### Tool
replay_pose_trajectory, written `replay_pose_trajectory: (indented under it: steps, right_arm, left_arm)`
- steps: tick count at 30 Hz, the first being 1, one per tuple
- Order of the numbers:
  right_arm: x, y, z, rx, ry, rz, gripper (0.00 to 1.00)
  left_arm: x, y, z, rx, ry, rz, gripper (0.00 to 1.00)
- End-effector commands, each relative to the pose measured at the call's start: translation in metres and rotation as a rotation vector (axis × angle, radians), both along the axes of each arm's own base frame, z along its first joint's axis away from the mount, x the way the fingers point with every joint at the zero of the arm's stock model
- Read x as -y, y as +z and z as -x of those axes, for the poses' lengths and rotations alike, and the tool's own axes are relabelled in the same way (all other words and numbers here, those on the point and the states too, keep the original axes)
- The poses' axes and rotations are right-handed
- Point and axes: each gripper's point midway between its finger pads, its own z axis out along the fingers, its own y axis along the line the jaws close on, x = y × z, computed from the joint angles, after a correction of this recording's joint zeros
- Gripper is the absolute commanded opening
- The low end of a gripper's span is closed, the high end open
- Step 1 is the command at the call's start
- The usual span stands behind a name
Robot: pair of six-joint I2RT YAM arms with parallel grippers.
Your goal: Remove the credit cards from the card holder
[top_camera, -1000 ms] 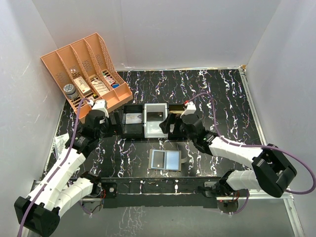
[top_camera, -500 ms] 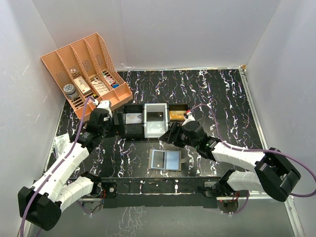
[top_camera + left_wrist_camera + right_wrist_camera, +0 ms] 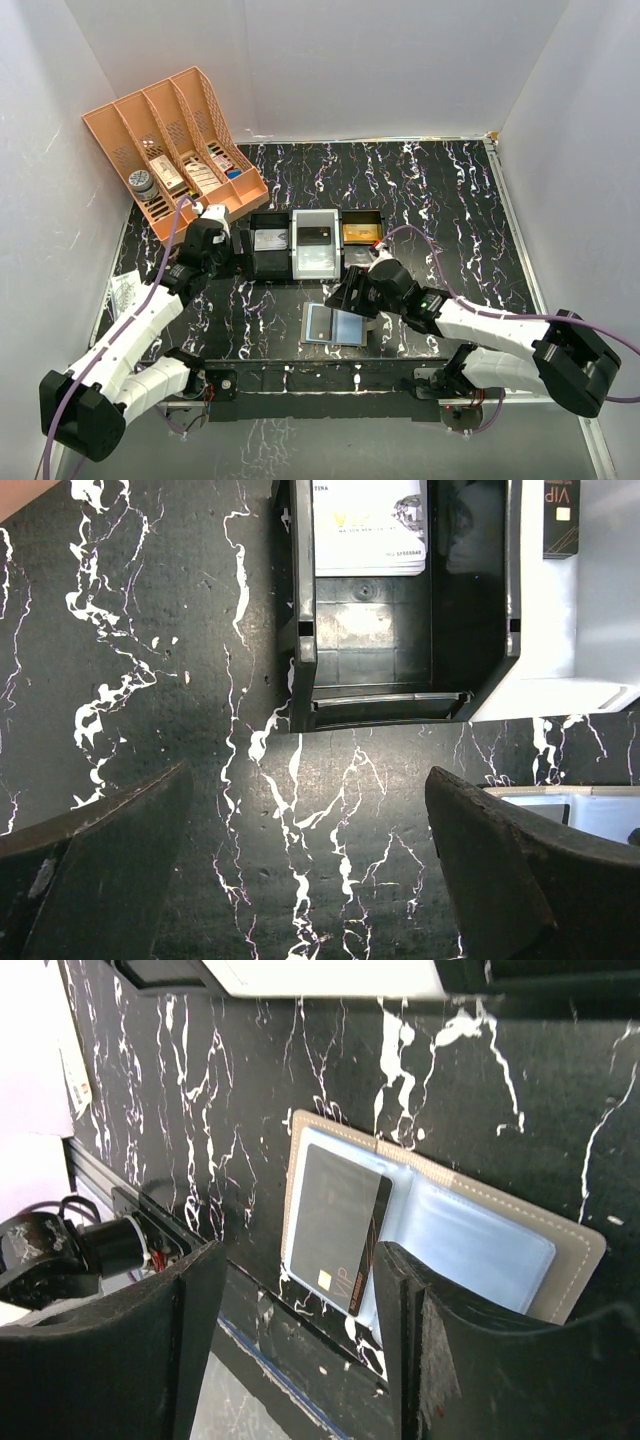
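Note:
The card holder [image 3: 347, 326] lies open and flat on the table near the front edge, pale-blue faces up; it also shows in the right wrist view [image 3: 480, 1240]. A dark grey credit card [image 3: 320, 322] marked VIP sits in its left panel [image 3: 335, 1225]. My right gripper [image 3: 345, 297] hovers over the holder's left panel, open and empty [image 3: 300, 1360]. My left gripper [image 3: 236, 246] is open and empty [image 3: 310, 880] over bare table, beside the left black tray [image 3: 385, 705]. That tray holds a pale card [image 3: 370, 525].
Three trays stand in a row behind the holder: the black one [image 3: 268, 262], a white one [image 3: 316, 262] with a dark card [image 3: 317, 236], and a black one [image 3: 346, 256] with a gold-orange card [image 3: 360, 232]. A peach rack [image 3: 120, 115] with small boxes stands at the back left.
My right gripper has drawn back from the trays toward the front and now hangs over the card holder. My left gripper has sunk a little.

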Motion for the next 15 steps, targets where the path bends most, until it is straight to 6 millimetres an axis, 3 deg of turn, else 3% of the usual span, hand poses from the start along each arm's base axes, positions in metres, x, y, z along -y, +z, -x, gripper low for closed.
replay_pose_trajectory:
  steps: [1, 8, 15]
  right_arm:
    - [-0.008, 0.011, 0.005, 0.009, 0.015, -0.062, 0.57]
    - [-0.016, 0.008, 0.016, -0.012, 0.014, -0.143, 0.5]
    - [0.009, -0.067, 0.035, -0.101, 0.045, 0.051, 0.44]
  left_arm:
    - [-0.001, 0.012, 0.002, 0.046, -0.015, 0.011, 0.97]
    - [0.038, 0.022, 0.01, 0.079, -0.212, 0.161, 0.94]
    - [0.068, 0.025, 0.022, 0.047, -0.375, 0.266, 0.92]
